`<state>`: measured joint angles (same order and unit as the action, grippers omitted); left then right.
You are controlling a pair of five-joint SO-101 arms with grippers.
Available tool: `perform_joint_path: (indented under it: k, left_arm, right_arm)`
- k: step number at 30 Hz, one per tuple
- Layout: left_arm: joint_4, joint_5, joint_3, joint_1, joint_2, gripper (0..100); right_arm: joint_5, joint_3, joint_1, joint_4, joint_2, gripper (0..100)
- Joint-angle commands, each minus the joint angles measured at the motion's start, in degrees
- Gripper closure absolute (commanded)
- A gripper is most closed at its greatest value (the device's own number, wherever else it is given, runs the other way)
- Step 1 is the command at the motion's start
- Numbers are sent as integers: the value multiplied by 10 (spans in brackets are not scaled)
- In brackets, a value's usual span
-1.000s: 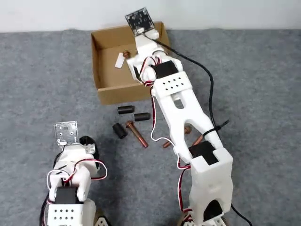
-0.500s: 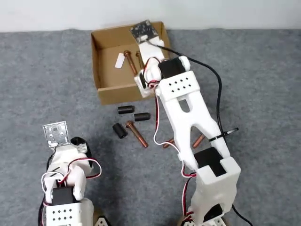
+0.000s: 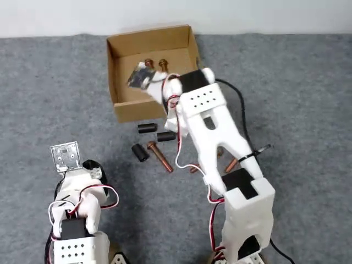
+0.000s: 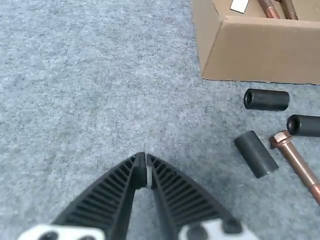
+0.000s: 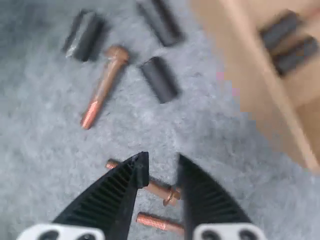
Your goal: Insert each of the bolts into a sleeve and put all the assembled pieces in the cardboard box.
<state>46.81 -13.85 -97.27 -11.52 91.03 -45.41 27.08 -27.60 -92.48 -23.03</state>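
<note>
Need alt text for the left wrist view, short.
The left arm's tool, shut, hangs over grey carpet. Past it lie three black sleeves and a copper bolt beside the cardboard box, which holds two more bolts.

Copper bolts [image 3: 160,157], black sleeves [image 3: 147,128]

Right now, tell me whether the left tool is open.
No, the left tool is shut, jaws pressed together on nothing.
</note>
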Motion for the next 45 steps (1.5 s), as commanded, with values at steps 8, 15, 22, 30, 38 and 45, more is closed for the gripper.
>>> perform_joint_path:
  k: [8, 15, 22, 30, 38, 45]
  left_arm:
    - [0, -3, 4, -25, 5, 994]
    - [0, -4, 4, -24, 5, 994]
    - [-1, -4, 4, -23, 5, 994]
    - [-1, -4, 4, -23, 5, 994]
    - [-1, -4, 4, -23, 5, 994]
    - [-1, -5, 4, -22, 5, 994]
  right_arm:
    - [-113, 31, -29, 15, -72, 817]
    - [-135, 31, -39, 104, -96, 817]
    - [-156, 31, -49, 145, -134, 818]
    - [-164, 31, -61, 151, -182, 819]
    - [-160, 32, -69, 145, -203, 980]
    - [-105, 32, -71, 108, -134, 989]
